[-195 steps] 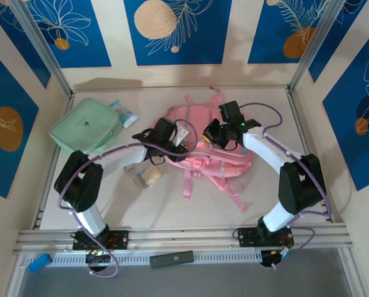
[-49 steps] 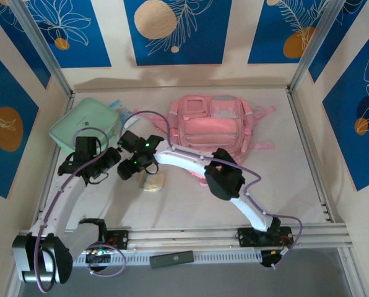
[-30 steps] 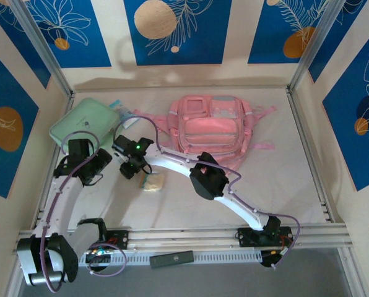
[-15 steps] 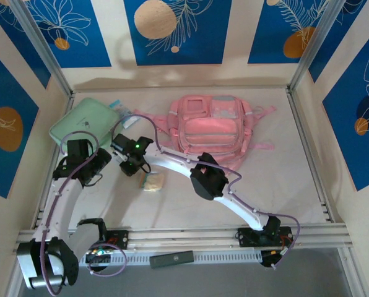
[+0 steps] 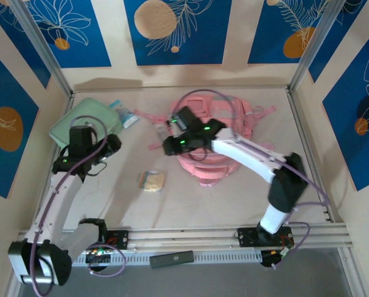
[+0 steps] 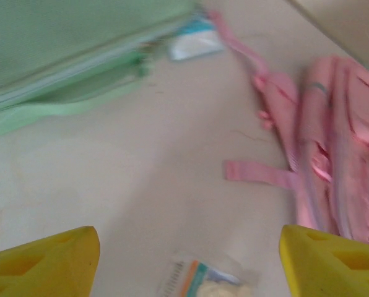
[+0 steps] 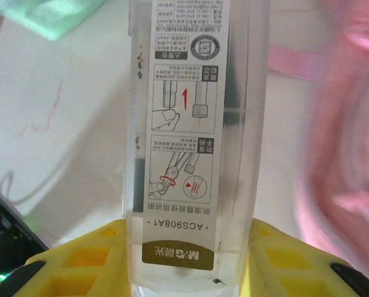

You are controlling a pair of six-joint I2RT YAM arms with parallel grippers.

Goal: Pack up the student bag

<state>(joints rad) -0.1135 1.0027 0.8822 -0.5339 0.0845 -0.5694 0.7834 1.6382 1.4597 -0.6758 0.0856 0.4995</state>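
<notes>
The student bag (image 5: 231, 162) is a pink backpack lying at the back middle of the table, with its straps (image 6: 259, 173) trailing to the left. In the left wrist view the student bag (image 6: 339, 154) is on the right, and in the right wrist view the student bag (image 7: 351, 124) is a pink blur on the right. My right gripper (image 7: 187, 247) is shut on a clear plastic box (image 7: 184, 124) with a printed label. It hovers over the bag's left edge as my right gripper (image 5: 174, 135). My left gripper (image 6: 189, 241) stands open to the left of a snack packet (image 6: 203, 281), holding nothing.
A mint green case (image 5: 84, 127) lies at the back left, with a blue-white packet (image 5: 124, 113) beside it. The snack packet (image 5: 152, 180) sits on the table left of centre. Walls enclose the table on three sides.
My right arm has swung from beside the green case to the right, over the bag's left edge, carrying the clear box. My left gripper stays near the green case, its jaws open.
</notes>
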